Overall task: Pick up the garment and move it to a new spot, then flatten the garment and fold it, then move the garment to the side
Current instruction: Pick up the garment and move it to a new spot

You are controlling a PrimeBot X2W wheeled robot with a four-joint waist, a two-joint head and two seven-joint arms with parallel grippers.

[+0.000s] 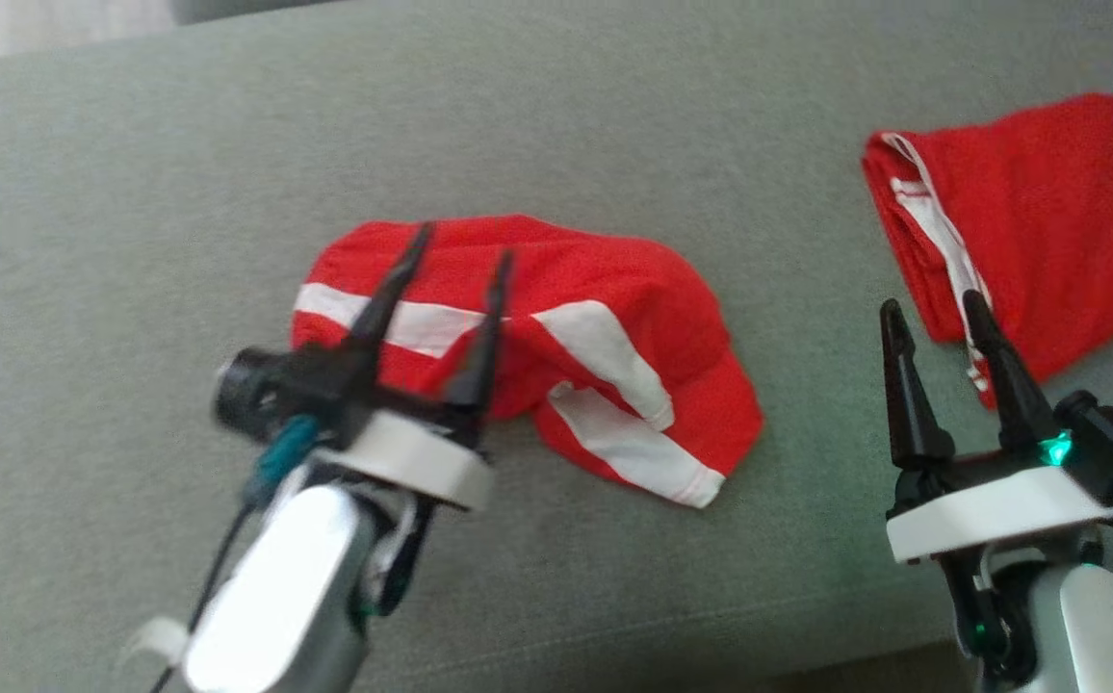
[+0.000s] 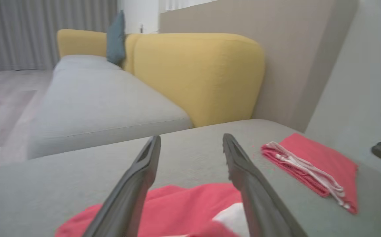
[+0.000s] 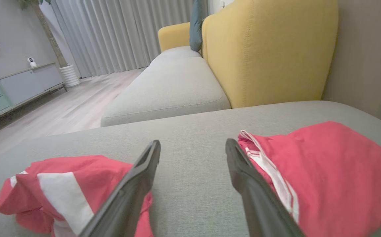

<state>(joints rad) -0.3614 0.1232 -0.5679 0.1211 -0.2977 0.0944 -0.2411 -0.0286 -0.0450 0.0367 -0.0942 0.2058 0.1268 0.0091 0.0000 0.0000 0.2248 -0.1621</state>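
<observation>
Garments, two: crumpled garment (image 1: 614, 279), folded garment (image 1: 1048, 192). Left gripper (image 1: 464, 243), seemingly over the crumpled one, and right gripper (image 1: 931, 301) gape empty.

A yellow sofa backrest (image 3: 269, 49) rises at the right. A teal cushion (image 3: 197, 24) leans against its far end. A grey seat cushion (image 3: 174, 85) lies just beside it. Left of it are a wooden floor (image 3: 62, 112), grey curtains (image 3: 118, 33) and a low cabinet (image 3: 15, 85).

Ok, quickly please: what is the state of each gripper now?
Left gripper: open, empty, over the crumpled red striped garment.
Right gripper: open, empty, beside the folded red garment.
</observation>
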